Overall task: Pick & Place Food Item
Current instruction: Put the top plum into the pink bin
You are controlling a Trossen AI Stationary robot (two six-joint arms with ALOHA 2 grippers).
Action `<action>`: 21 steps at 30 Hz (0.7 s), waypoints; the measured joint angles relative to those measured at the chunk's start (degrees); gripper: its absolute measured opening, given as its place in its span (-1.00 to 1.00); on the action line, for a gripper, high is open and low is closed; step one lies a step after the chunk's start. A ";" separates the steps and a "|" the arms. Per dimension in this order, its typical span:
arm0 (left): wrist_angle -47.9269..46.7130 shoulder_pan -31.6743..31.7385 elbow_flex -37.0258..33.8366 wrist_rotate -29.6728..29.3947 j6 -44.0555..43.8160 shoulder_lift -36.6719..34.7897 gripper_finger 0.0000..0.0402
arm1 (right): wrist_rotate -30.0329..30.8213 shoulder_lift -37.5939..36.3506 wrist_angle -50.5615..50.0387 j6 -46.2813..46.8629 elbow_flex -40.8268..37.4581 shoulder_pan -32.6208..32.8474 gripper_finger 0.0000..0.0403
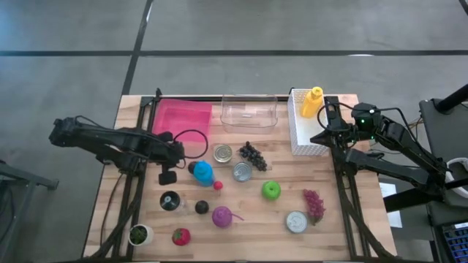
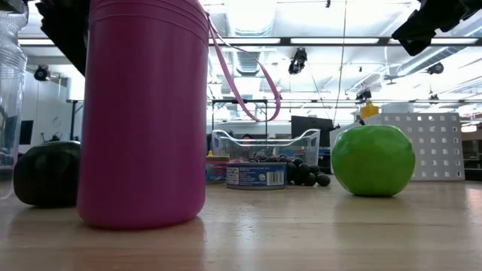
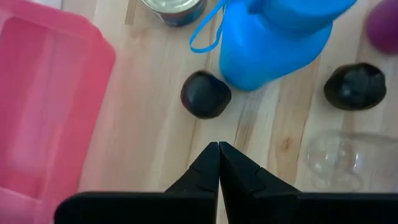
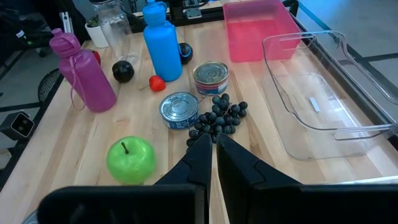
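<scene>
green apple (image 1: 271, 191) upright, stem up (both claws (image 3: 218, 152) (image 4: 213, 144) closed, empty)

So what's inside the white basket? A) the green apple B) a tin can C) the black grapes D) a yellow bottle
D: the yellow bottle sits in the white basket, while the apple, grapes and cans all lie out on the wooden table.

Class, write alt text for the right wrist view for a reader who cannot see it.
The shut right gripper points over a wooden table at dark grapes, two tins and a green apple. Beyond stand a blue bottle and a purple bottle, with a pink tray and a clear tub alongside.
</scene>
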 joint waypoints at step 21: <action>4.14 0.02 -0.71 -2.36 -1.26 0.00 -0.92 | 0.00 0.00 0.00 0.00 0.00 0.01 -0.89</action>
